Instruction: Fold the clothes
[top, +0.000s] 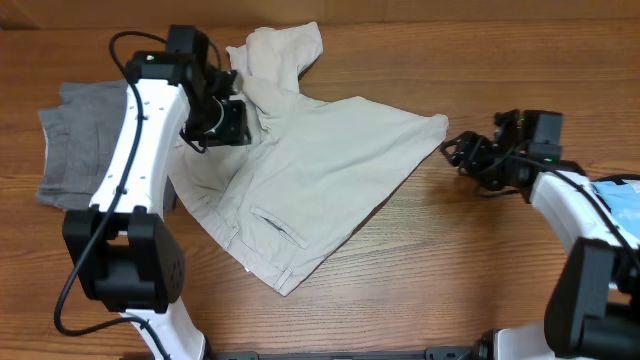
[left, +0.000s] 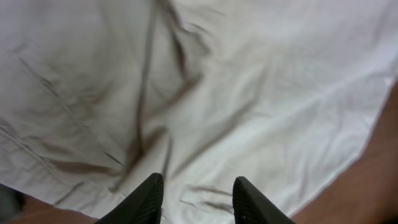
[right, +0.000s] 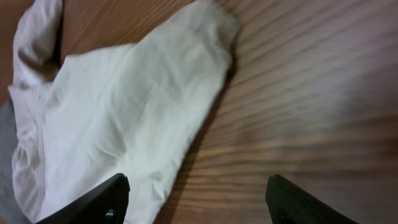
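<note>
Overhead: left tool (left: 198, 185) part-open over the shorts (top: 330, 170), right tool (right: 198, 190) wide and empty beside them; their bunching could set a crooked fold.

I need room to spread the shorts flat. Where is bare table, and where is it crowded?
Bare table lies along the far edge, between the beige shorts and the right arm, and again in front of the shorts' near hem. Crowded on the left: the grey garment, the left arm and the shorts sit close together.
</note>
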